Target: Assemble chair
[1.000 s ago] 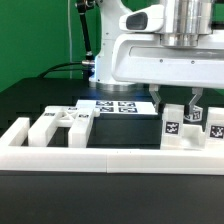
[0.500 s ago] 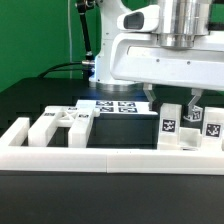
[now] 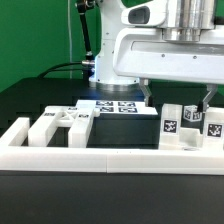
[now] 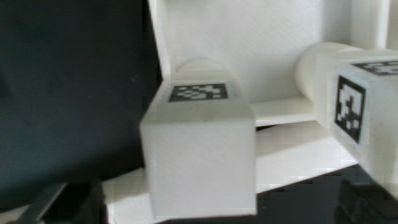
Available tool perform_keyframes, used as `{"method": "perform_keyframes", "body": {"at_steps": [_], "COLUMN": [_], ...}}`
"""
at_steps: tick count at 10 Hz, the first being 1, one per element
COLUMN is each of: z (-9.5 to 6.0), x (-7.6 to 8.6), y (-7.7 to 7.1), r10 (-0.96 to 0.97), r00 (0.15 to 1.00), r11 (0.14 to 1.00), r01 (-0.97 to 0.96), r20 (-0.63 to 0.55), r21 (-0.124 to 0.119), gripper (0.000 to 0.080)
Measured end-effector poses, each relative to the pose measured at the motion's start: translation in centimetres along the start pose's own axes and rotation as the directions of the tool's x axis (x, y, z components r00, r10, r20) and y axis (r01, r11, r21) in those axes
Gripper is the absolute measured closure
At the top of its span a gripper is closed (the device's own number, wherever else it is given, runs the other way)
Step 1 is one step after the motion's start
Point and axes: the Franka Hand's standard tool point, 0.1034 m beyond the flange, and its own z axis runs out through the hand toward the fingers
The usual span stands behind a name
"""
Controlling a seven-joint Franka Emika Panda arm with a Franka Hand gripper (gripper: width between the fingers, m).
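The chair is in loose white pieces. On the exterior view's right, a tagged upright block [image 3: 170,126] stands on the table with two more tagged pieces [image 3: 190,117] [image 3: 213,128] beside it. My gripper [image 3: 178,97] hangs just above them, open wide, with one finger [image 3: 148,93] on each side and nothing held. In the wrist view a white square bar [image 4: 196,150] with a tag on its side stands close below the camera. A second tagged piece [image 4: 361,100] stands next to it. The fingers do not show clearly there.
More white chair pieces [image 3: 55,124] lie at the exterior view's left. The marker board [image 3: 115,106] lies flat behind them. A long low white border rail [image 3: 100,157] runs along the front. The arm's white base [image 3: 110,55] stands at the back.
The fingers have spread from partly shut on the small tagged piece between the upright ones at the right to wide open, letting it go. The piece stays in place.
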Motion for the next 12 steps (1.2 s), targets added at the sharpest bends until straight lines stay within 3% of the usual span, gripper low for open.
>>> {"method": "perform_keyframes", "body": {"at_steps": [6, 8, 10, 12], "z": [0.1, -0.6, -0.6, -0.4], "x": [-0.2, -1.2, -3.1, -3.2], "y": [-0.2, 0.0, 1.3, 1.6], "r10": [-0.026, -0.091, -0.136, -0.138], "r00": [1.0, 0.996, 0.991, 0.99], "r11": [1.0, 0.996, 0.991, 0.99], "r01": [0.026, 0.091, 0.137, 0.138], "r20": [-0.004, -0.016, -0.015, -0.011], "r21": [0.001, 0.008, 0.012, 0.009], "gripper": [0.015, 0.015, 0.015, 0.015]}}
